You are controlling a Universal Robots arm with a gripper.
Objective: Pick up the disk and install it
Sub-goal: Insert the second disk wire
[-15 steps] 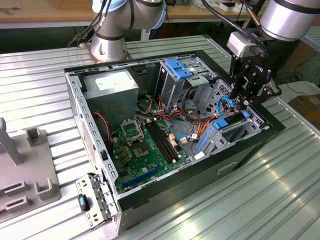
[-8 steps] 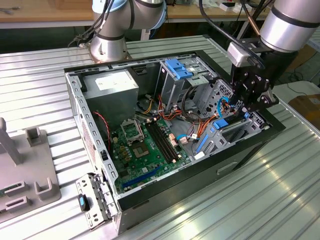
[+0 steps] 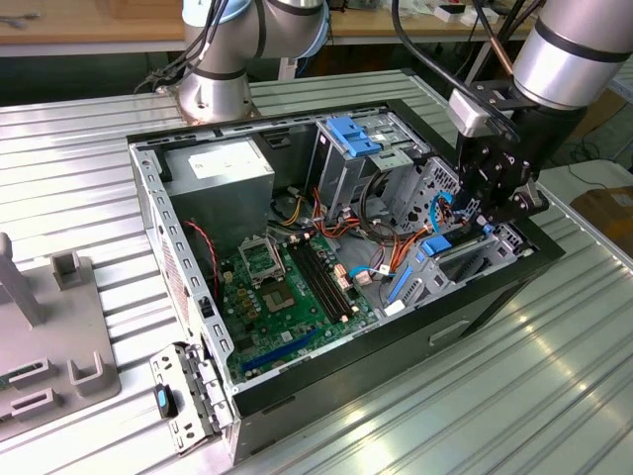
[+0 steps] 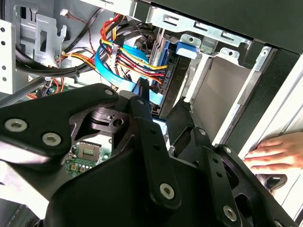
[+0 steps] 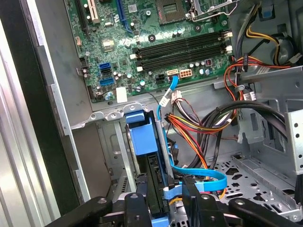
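The disk point(image 5: 144, 139) stands on edge in the lower drive bay at the front corner of the open computer case point(image 3: 158, 213), its blue plastic rail frame facing outward. In the first wrist view the disk sits between the bay's metal walls, with a flat blue data cable point(image 5: 201, 177) curving just beside it and a bundle of red, yellow and black power wires point(image 5: 199, 127) behind. In the exterior view the disk point(image 3: 435, 247) appears at the end of the case toward the exterior view's right, directly below the gripper point(image 3: 495, 193).

The gripper point(image 5: 163, 201) is lowered into the case over the bay. In the first wrist view the two black fingers point(image 5: 142, 208) are part open at the near edge of the disk, one on each side of it. In the second wrist view the gripper point(image 4: 163, 123) sits against the bay, with the disk's dark edge point(image 4: 168, 90) just beyond the fingertips.

The motherboard point(image 3: 287, 297) lies flat on the case floor, with its memory slots point(image 5: 182, 47) and empty processor socket point(image 3: 259, 259) exposed. A grey power supply point(image 3: 223, 173) occupies the far corner, and a tall drive cage with a blue plastic top point(image 3: 351, 139) stands near it. The case rests on a ribbed metal counter point(image 3: 69, 168). A person's hand point(image 4: 279, 151) rests beyond the outer edge of the case in the second wrist view.
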